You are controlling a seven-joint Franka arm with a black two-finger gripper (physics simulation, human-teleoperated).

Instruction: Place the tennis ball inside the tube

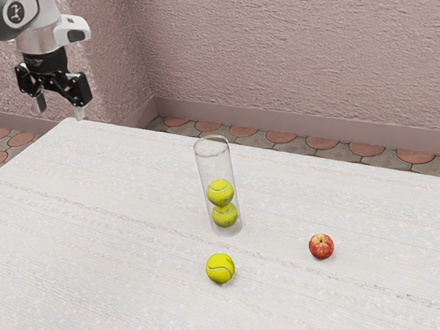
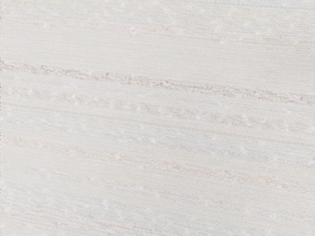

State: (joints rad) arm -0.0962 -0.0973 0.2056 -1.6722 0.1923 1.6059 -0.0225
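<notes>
- Tennis ball [image 1: 220,268]: yellow-green, curved seam line.
- Tube [image 1: 215,165]: clear.
- Balls in tube [image 1: 220,192]: yellow-green.
- Apple [image 1: 321,246]: red, yellow mottling.
- Table [image 1: 120,238]: off-white, faint grey and tan streaks.
- Wall [image 1: 295,56]: dusty pink.
- Floor [image 1: 266,137]: grey, reddish rounds.
- Hand [image 1: 61,113]: mainly black.

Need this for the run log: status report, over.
Gripper open, empty, at the exterior view's upper left. Loose tennis ball on table, outside upright tube; two balls inside. Apple off to one side, not between loose ball and tube.
</notes>
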